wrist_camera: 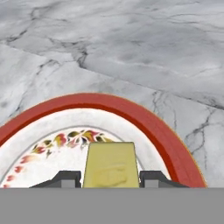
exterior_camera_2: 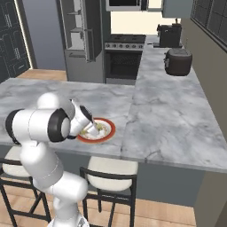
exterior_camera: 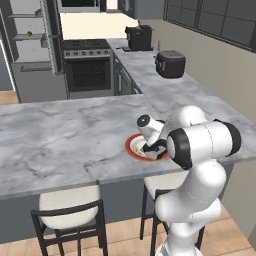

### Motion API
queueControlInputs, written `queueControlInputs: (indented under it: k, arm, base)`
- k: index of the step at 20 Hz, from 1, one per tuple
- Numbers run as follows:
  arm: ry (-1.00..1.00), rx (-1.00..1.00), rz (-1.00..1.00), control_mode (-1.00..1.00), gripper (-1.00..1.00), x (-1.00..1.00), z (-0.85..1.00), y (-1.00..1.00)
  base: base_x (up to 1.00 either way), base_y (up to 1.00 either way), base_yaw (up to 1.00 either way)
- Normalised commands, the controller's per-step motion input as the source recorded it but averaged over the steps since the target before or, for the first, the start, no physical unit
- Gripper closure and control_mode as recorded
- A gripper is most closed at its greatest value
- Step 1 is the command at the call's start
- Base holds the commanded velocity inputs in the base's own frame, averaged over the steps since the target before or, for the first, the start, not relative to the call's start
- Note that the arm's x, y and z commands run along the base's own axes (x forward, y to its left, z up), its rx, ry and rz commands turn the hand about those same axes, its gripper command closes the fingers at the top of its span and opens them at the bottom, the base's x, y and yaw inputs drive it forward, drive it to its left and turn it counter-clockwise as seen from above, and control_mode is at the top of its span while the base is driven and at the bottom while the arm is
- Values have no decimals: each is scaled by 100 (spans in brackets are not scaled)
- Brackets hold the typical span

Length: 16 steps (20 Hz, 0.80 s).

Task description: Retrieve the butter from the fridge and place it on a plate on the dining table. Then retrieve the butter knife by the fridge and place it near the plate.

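1. Near the front edge of the dining table (exterior_camera: 60,135), one plate (wrist_camera: 157,127) is sitting on the marble, and the gripper (wrist_camera: 110,177) is hanging right over it.
2. Between the two dark fingertips (wrist_camera: 65,178) the butter (wrist_camera: 110,164) is being pinched; both tips are pressing against its sides, over the plate's white centre. Whether it is touching the plate I cannot tell.
3. Counting what is showing: one plate, one stick of butter, two stools (exterior_camera: 70,210) tucked under the table's front edge, one fridge (exterior_camera: 35,50) standing open at the far left, and one stove (exterior_camera: 89,67) beside it.
4. On the side counter two dark appliances are standing: a coffee machine (exterior_camera: 138,37) at the far end and a rounded cooker (exterior_camera: 170,63) nearer.
5. Looking at surfaces, the plate is round, with a broad red-orange rim and a leafy painted ring inside it; the butter is showing as a pale yellow rectangular block; the tabletop is grey-veined white marble; the stools are showing pale cushions on dark frames.
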Motion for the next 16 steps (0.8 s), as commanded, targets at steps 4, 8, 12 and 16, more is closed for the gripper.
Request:
queueControlInputs:
  k: [4, 8, 12, 16]
  arm:
    - [0, 0, -8, -100, 100, 0, -22, 0]
    - [0, 0, -7, -100, 100, 1, -20, 0]
    - [-1, 0, -1, -100, 100, 3, 0, 0]
    - [0, 0, 0, -100, 100, 16, 0, 0]
  base:
    - [0, 0, 0]
    - [0, 0, 0]
    - [0, 0, 0]
    - [0, 0, 0]
